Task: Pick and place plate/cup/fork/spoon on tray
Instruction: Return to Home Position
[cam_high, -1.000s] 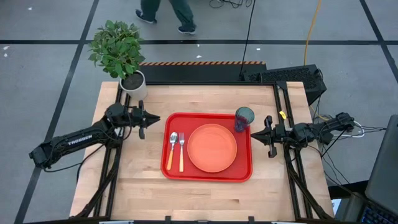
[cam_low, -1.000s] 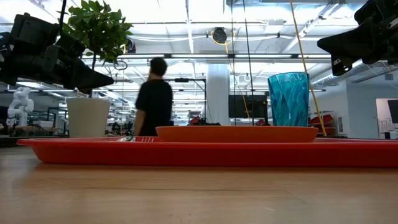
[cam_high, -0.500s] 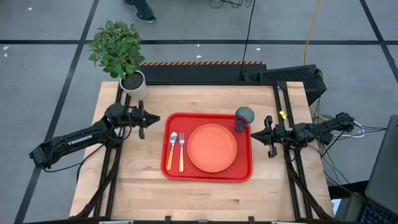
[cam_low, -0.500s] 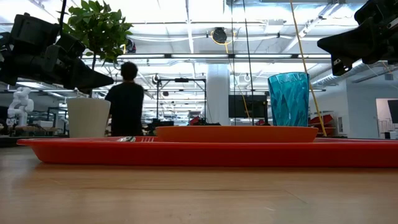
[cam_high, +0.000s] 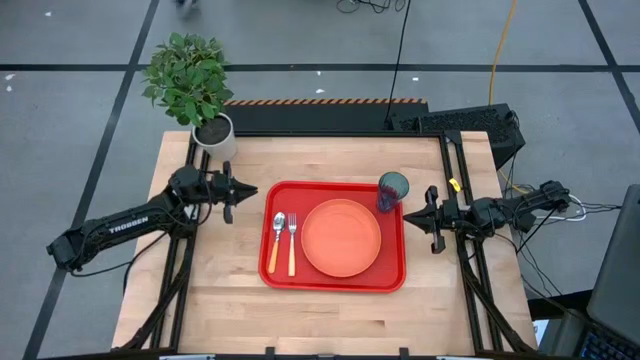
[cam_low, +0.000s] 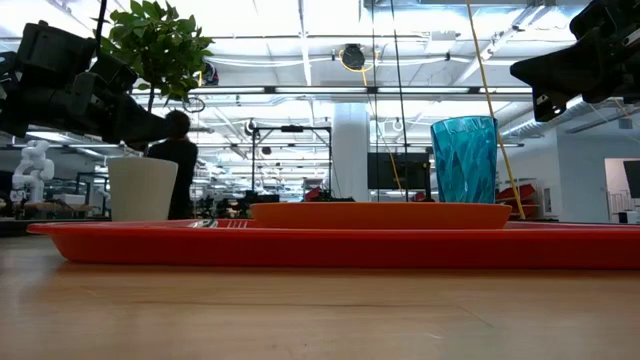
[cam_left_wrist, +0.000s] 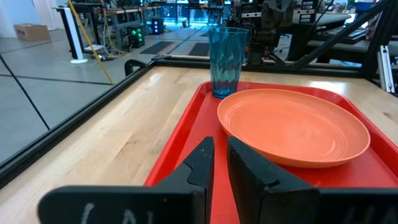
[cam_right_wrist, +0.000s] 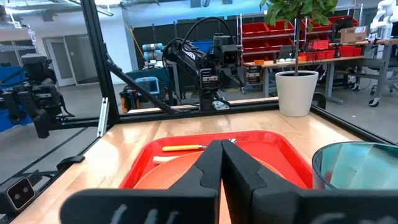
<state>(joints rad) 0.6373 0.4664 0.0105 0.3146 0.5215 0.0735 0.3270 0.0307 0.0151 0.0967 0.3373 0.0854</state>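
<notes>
Bare table (cam_high: 330, 315) lies open along the front edge and both sides of the tray (cam_high: 333, 283). Cup (cam_high: 392, 190) stands tall at the tray's back right corner; potted plant (cam_high: 192, 82) blocks the table's back left corner.

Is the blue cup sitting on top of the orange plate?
No, the cup stands on the red tray beside the plate, at a far corner.

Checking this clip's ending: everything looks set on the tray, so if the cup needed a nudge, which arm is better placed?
Probably the right. The right gripper hovers just off the tray edge beside the cup, empty and shut. The left gripper hovers beyond the opposite edge, nearer the spoon and fork, with the plate between.
</notes>
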